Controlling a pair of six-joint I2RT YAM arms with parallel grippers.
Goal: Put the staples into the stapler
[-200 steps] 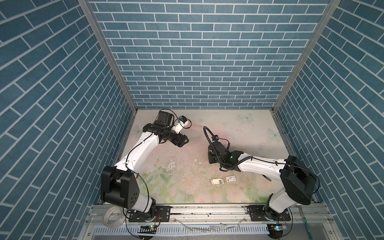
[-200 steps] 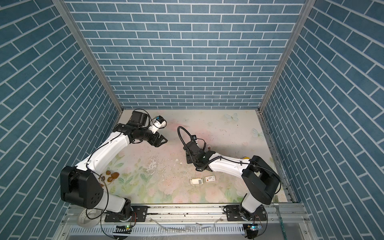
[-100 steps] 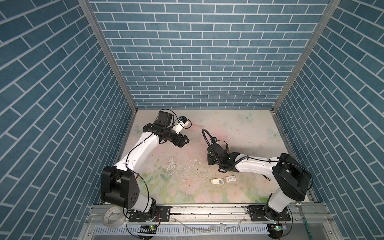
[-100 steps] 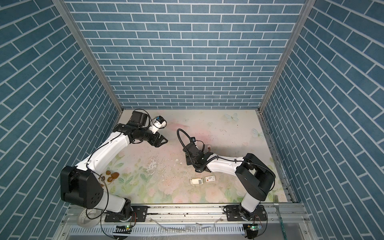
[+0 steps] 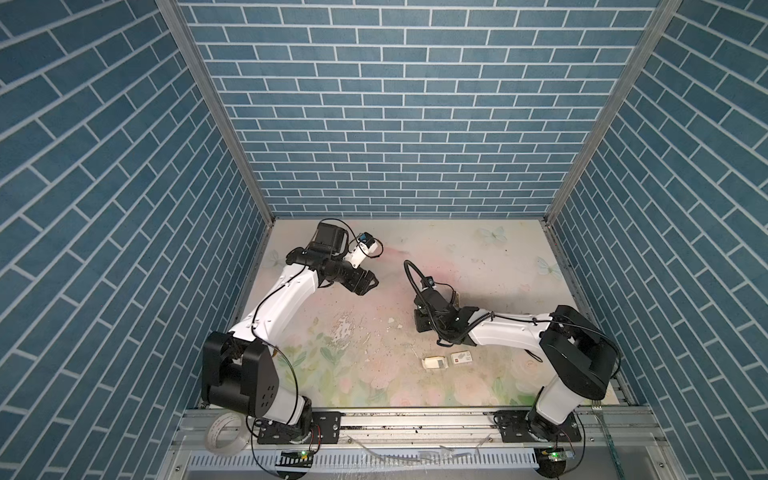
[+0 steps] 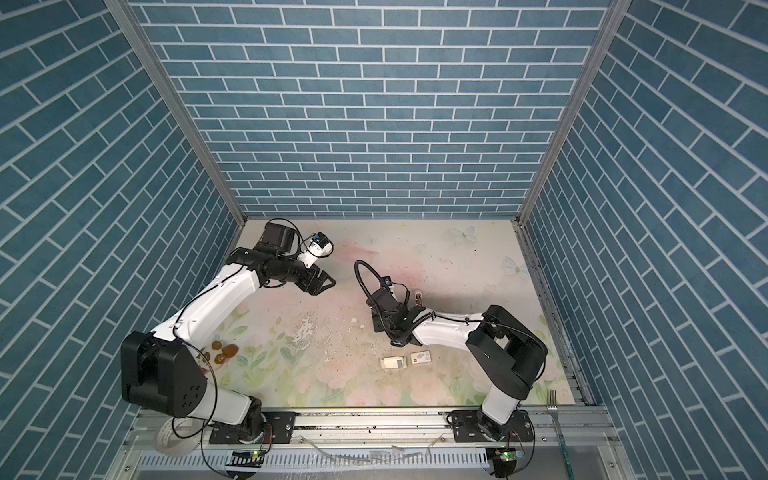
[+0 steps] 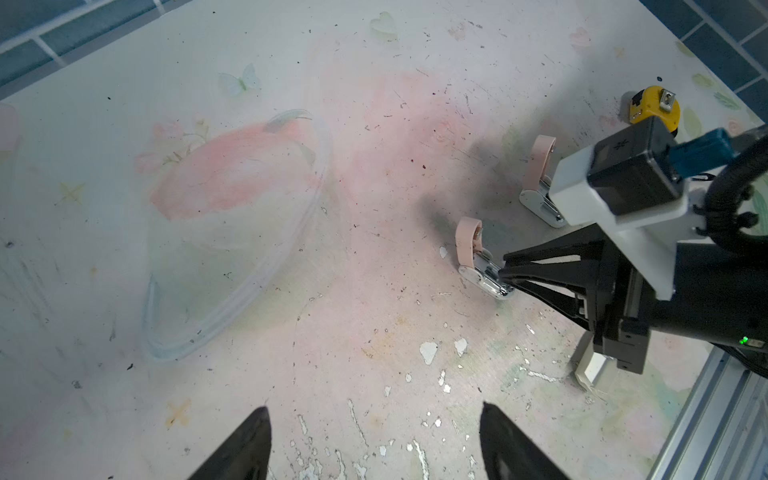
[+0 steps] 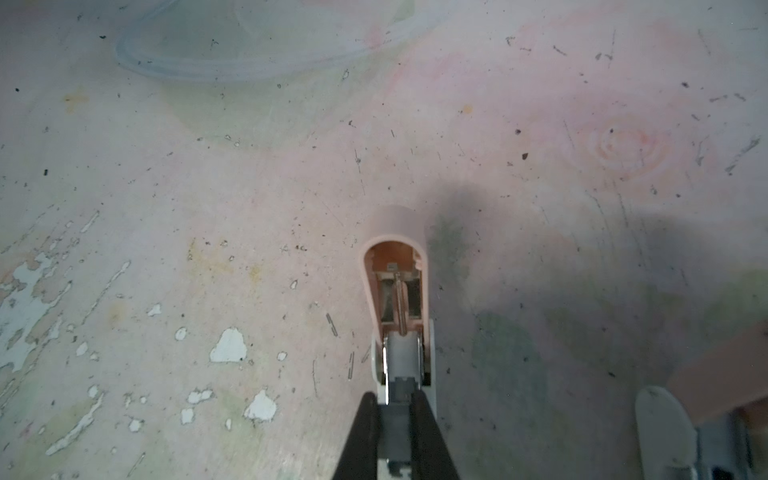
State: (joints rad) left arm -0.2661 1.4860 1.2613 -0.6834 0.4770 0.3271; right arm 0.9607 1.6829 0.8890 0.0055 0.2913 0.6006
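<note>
A strip of staples is pinched over the stapler's metal magazine (image 8: 401,353) between the right gripper's (image 8: 395,401) pressed-in fingers, pink lid (image 8: 392,224) swung open just ahead of them. Staples (image 5: 436,363) lie in a white tray (image 5: 426,363) on the near side of that gripper. Left gripper (image 7: 374,407) hangs spread, well apart, facing the stapler

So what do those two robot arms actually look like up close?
The left arm and right arm have white tubular links, chunky black joints and thin black cables. The left end effector and right end effector have black tapered fingers.
</note>
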